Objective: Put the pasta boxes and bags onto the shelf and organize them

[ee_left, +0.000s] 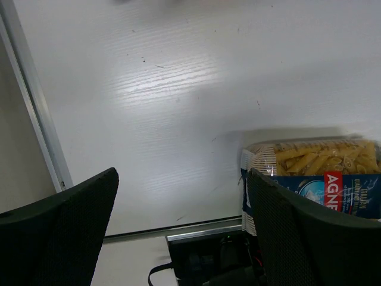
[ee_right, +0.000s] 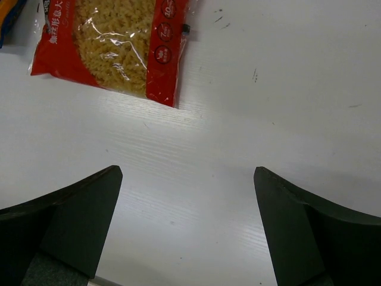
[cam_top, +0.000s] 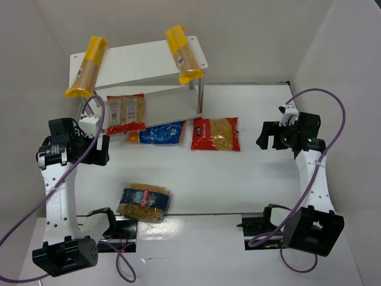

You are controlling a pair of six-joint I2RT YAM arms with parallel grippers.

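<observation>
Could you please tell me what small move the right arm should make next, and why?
Probably shift the right gripper toward the nearest red bag and lower over it: its fingers stand open and empty, and that bag lies flat on the table, off the shelf, up-left of the fingers in the wrist view.

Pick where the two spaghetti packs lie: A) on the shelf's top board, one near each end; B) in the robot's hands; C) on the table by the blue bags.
A: the left spaghetti pack and the right spaghetti pack both rest on the top board of the shelf, at opposite ends.
</observation>
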